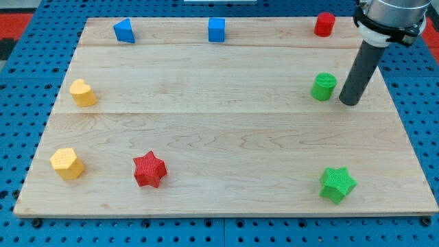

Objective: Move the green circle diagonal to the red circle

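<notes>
Green plastic star block (337, 184) nearest me, untouched; my tip (349, 103), a bare rod with no pincer to spread, sits just right of the green plastic circle block (324, 86), itself directly below the red plastic circle block (324, 24), so push leftward.

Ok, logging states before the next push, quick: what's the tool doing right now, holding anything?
No gripper here, just a rod, holding nothing. My tip sits on the board just to the view's right of the green circle, with a small gap between them.
</notes>
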